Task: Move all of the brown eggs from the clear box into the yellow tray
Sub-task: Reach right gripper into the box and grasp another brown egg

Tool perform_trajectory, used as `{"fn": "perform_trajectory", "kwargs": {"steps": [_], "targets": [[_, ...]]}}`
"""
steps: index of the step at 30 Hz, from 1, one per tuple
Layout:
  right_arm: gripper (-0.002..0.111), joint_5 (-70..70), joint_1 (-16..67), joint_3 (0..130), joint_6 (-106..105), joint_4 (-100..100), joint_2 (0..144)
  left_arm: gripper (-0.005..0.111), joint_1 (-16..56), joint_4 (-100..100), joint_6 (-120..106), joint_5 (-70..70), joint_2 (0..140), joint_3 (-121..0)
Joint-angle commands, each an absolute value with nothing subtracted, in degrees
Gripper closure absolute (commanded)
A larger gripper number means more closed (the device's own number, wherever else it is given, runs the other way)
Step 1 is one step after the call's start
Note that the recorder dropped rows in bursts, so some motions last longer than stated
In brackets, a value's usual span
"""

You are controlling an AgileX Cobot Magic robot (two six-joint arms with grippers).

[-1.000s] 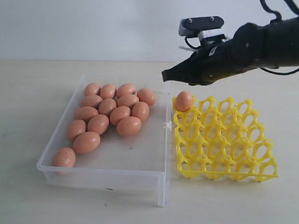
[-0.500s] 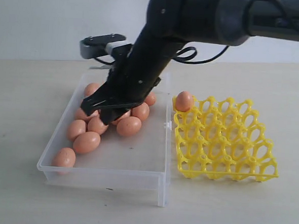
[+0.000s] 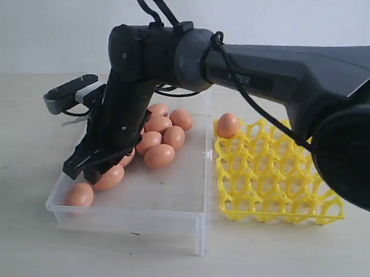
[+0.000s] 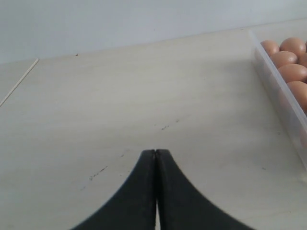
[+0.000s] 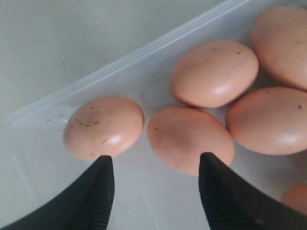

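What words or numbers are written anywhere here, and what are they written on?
"PER": faint letters on the side of the black right arm; a cable hides the start, so the whole word cannot be read.
Nothing else: no text shows on the brown eggs, the clear box or the yellow tray.

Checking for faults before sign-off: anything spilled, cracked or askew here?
Nothing stands out: the brown eggs in view lie whole in the clear box, and one egg sits in a corner cup of the yellow tray.
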State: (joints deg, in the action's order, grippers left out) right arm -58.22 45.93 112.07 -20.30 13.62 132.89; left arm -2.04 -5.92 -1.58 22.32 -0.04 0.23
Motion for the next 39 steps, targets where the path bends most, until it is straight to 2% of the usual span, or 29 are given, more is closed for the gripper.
{"fn": "perform_trajectory", "kwargs": {"steps": [1, 11, 30, 33, 37, 39], "targets": [[0.055, -56.71, 46.63, 113.54, -24.98, 9.05, 134.46, 0.107, -1.7, -5.78, -1.31, 21.79, 0.0, 0.0], [0.055, -53.62, 48.64, 113.54, -36.33, 7.93, 134.86, 0.107, -1.7, -5.78, -1.31, 21.79, 0.0, 0.0], [0.057, -53.57, 49.49, 113.41, -35.64, 9.48, 140.55, 0.107, -1.7, -5.78, -1.31, 21.79, 0.0, 0.0], [0.07, -55.52, 49.59, 113.41, -35.39, 9.48, 140.77, 0.107, -1.7, -5.78, -1.31, 21.79, 0.0, 0.0], [0.107, -58.79, 49.59, 113.41, -34.07, 8.28, 140.77, 0.107, -1.7, -5.78, -1.31, 21.79, 0.0, 0.0], [0.108, -60.29, 49.59, 113.41, -31.75, 7.19, 140.77, 0.107, -1.7, -5.78, -1.31, 21.79, 0.0, 0.0]]}}
